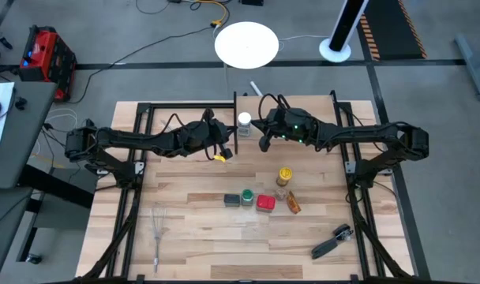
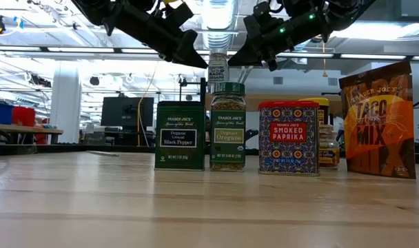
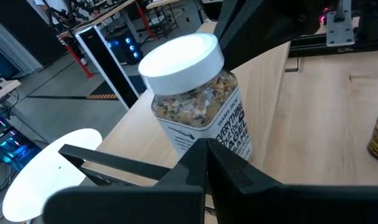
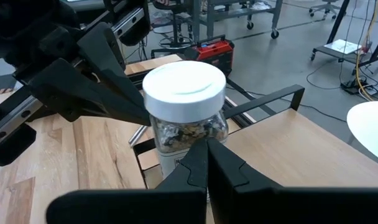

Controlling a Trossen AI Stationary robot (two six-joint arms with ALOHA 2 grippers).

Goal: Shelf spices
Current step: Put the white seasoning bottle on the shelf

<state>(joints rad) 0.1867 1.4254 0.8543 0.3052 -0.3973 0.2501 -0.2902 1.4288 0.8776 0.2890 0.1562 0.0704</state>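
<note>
A white-capped jar of spices (image 1: 244, 121) stands upright on the shelf's pale board (image 4: 288, 146), near its left end post. Both grippers are shut and hang at the jar's height. My left gripper (image 3: 206, 149) comes at it from the table's left and my right gripper (image 4: 207, 149) from the right. Six other spices stand on the table in the near middle: a dark square tin (image 2: 181, 135), a green-capped jar (image 2: 228, 127), a red tin (image 2: 288, 138), a yellow-capped jar (image 1: 284, 175), a small clear glass jar and an orange packet (image 2: 377, 118). My left gripper lays its shut fingertips (image 4: 141, 116) against the jar's glass side just under the white cap, coming nearly level from the table's left. My right gripper lays its shut fingertips (image 3: 234, 38) against the opposite side by the cap's edge (image 3: 219, 53), coming nearly level from the right. The jar stands upright on the board between them.
A wire whisk (image 1: 158, 229) lies at the near left of the table and a black-handled tool (image 1: 332, 241) at the near right. Black frame rails (image 1: 129, 197) run along both table sides. A white round disc (image 1: 246, 43) sits on the floor beyond the far edge.
</note>
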